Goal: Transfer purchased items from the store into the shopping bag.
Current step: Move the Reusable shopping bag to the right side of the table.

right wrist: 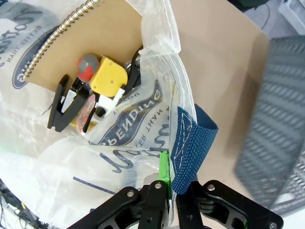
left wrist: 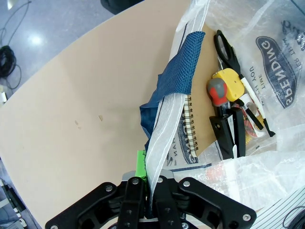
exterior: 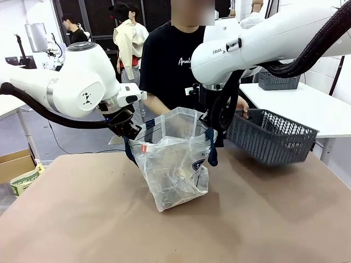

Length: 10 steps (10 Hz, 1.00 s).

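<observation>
Front: the shopping bag [exterior: 174, 164] stands open on the brown table [exterior: 82, 219]. I fear its thin rim [exterior: 178, 111] could slip out, and then the mouth would collapse. A person [exterior: 175, 60] holds a basket [exterior: 271, 136] just beside, with other people [exterior: 74, 27] behind. Left wrist: the left gripper [left wrist: 150, 183] is clenched on the rim. Right wrist: the right gripper [right wrist: 169, 188] pinches it too; purchased items [right wrist: 107, 78] lie inside.

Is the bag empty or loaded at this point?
Loaded: inside the bag lie a spiral notebook and a yellow tool, visible in both wrist views.
</observation>
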{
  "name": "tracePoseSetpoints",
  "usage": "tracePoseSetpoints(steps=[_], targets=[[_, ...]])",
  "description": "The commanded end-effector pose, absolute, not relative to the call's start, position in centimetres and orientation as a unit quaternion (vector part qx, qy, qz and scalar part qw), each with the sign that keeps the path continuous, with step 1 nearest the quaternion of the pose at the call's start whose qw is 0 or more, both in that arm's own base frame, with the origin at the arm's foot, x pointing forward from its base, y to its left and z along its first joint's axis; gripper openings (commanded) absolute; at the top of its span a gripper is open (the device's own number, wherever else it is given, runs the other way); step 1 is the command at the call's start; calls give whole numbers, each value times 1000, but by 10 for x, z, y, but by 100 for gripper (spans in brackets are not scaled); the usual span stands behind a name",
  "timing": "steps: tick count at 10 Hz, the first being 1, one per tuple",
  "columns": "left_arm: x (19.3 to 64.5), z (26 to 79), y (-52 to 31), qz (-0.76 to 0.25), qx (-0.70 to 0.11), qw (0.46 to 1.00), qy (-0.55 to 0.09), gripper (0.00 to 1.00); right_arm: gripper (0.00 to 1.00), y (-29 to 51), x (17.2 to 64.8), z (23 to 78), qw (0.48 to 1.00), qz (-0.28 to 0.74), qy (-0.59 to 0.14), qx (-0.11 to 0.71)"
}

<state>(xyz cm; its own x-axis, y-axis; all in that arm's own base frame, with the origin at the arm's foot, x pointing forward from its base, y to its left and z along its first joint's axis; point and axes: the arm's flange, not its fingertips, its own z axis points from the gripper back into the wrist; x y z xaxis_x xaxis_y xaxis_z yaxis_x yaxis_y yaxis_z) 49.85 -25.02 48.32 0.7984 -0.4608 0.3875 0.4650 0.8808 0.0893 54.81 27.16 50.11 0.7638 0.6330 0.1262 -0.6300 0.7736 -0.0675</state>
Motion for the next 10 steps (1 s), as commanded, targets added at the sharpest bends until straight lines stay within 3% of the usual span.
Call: tracePoseSetpoints(steps=[1,6,10], targets=[[498,485,-256,-242,-9,947,-210,0,0,276,550,503,939,335,-78,2],[505,491,-279,-272,-47,933,-229,0,0,314,554,504,933,336,-120,38],[509,488,-287,-247,-106,934,-236,0,0,323,559,508,948,277,-115,104]])
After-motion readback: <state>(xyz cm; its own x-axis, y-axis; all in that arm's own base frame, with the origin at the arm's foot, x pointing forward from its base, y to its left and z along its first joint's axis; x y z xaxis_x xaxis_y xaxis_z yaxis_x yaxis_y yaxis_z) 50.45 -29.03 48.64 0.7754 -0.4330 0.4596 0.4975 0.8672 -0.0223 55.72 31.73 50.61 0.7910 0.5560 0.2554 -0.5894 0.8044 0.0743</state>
